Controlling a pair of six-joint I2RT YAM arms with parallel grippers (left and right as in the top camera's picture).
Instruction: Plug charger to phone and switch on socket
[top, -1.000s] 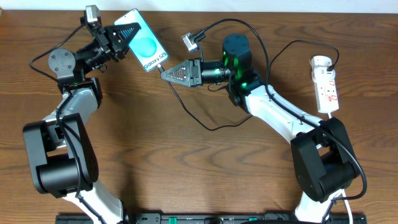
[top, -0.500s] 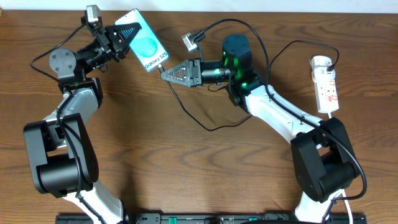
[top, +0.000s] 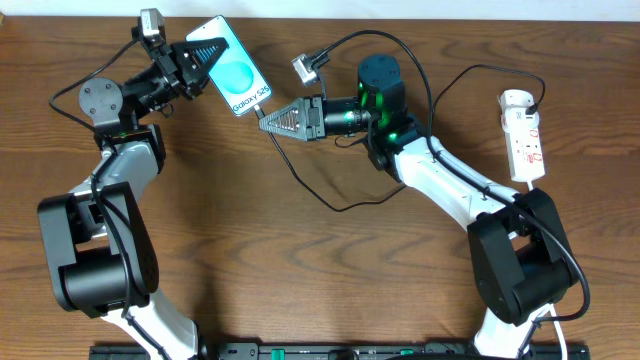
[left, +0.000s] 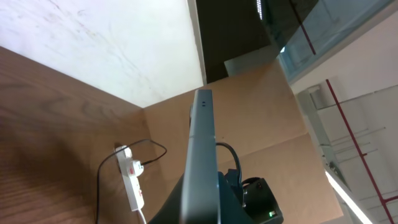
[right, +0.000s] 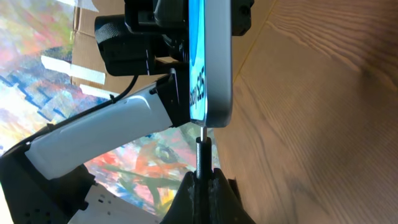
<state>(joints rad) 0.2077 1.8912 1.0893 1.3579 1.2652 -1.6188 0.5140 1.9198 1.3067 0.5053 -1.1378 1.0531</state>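
Far left, overhead: left arm reaches up toward the far edge of the table (top: 300, 280). Left gripper (top: 207, 52) is clamped on the upper end of the phone (top: 240, 75), lifted and angled, turquoise screen up, dark lettering at the lower right end. Left wrist view: phone (left: 202, 155) seen edge-on, standing between the fingers as a thin grey slab. Just right of the phone's lower end: right gripper (top: 264, 118), fingers pinched together on the connector end of the charger (top: 335, 206), pointing left at the phone's bottom edge. Right wrist view: connector tip (right: 202, 146) stands straight out of the closed fingertips (right: 186, 186) and meets the end edge of the phone (right: 214, 62); cannot tell whether it is fully seated in the port. From the gripper, the thin black cable sags down across the wood in a loop, then climbs right past the right arm toward the socket (top: 526, 140). Socket lies flat near the right edge of the table, long side running away from the robot, red marks on top, well apart from both grippers. Left wrist view: socket (left: 132, 186) in the background, a thin black lead running into it.
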